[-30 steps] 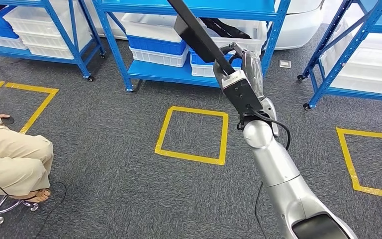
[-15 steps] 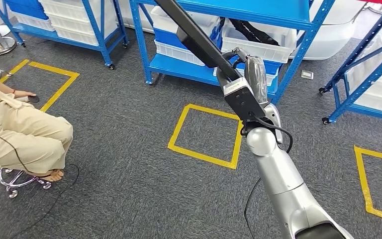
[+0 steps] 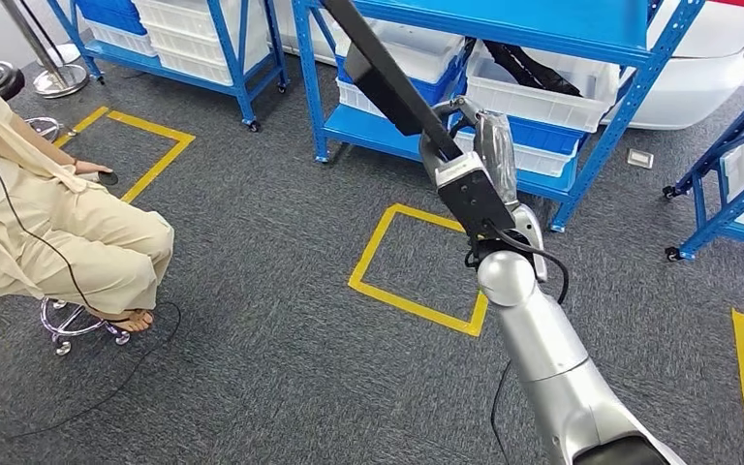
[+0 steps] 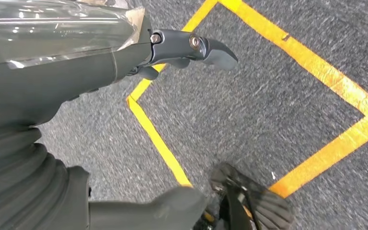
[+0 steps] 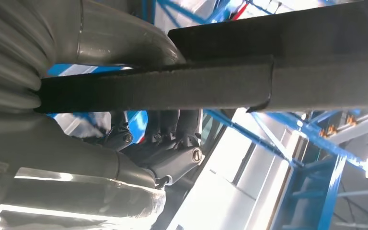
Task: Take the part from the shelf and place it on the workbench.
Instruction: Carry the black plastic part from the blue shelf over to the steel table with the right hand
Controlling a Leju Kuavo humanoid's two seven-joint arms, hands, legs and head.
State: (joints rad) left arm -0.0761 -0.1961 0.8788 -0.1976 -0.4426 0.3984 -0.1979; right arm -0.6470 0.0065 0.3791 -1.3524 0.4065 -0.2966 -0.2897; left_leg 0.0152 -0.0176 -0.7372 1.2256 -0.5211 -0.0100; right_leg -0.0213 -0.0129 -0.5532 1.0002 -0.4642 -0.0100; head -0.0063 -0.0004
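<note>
Overhead, right hand gripping long black part; left fingers apart, empty.

The head view looks down along the right arm at taped floor; each wrist view sits close behind its fingers, the left sharing that floor.
</note>
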